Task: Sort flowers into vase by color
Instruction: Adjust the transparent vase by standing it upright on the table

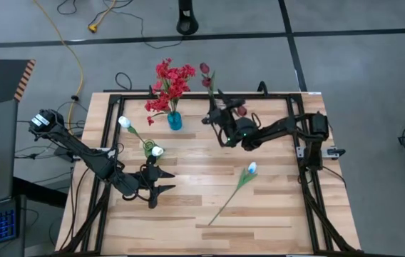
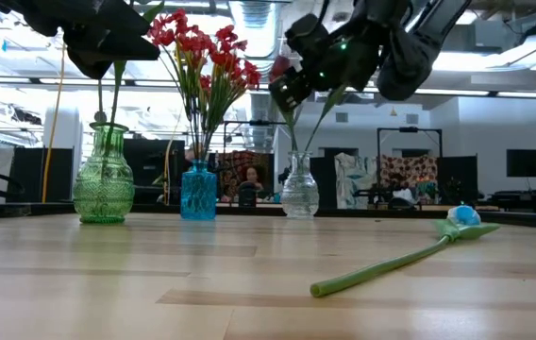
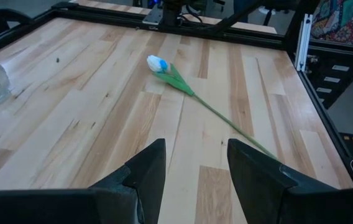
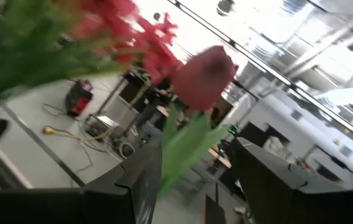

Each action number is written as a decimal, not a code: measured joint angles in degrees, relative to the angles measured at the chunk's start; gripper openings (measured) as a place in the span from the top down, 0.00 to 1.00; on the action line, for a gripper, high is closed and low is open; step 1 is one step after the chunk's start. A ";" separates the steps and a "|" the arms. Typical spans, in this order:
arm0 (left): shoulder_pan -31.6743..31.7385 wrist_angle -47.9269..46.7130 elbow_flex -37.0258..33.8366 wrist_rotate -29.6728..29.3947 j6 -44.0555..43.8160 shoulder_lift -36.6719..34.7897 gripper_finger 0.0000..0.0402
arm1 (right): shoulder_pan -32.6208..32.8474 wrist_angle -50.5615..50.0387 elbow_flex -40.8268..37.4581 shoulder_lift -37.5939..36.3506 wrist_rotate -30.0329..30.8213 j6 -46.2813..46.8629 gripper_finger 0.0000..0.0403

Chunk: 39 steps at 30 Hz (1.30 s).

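Observation:
Red blossoms [image 1: 170, 82] stand in a blue vase [image 2: 198, 192]. Two white tulips [image 1: 125, 122] stand in a green vase [image 2: 104, 179]. Another white tulip [image 1: 251, 168] lies flat on the table, its stem running toward the near edge. My right gripper [image 4: 195, 180] hangs open over the clear vase [image 2: 299, 189]. A maroon tulip [image 4: 204, 78] rises between its fingers, with its stem going down into that vase. A second maroon tulip [image 1: 242, 111] shows beside the arm. My left gripper [image 3: 195, 174] is open above the table, left of the lying tulip [image 3: 158, 63].
The three vases stand in a row near the table's far edge. A black frame [image 1: 309, 178] runs round the wooden top. The near half of the table holds only the lying tulip. Cables lie on the floor beyond the far edge.

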 joint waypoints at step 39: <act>0.00 -0.02 0.00 0.15 1.66 -0.02 0.60 | 15.59 -6.90 0.04 -9.70 19.96 -0.08 0.44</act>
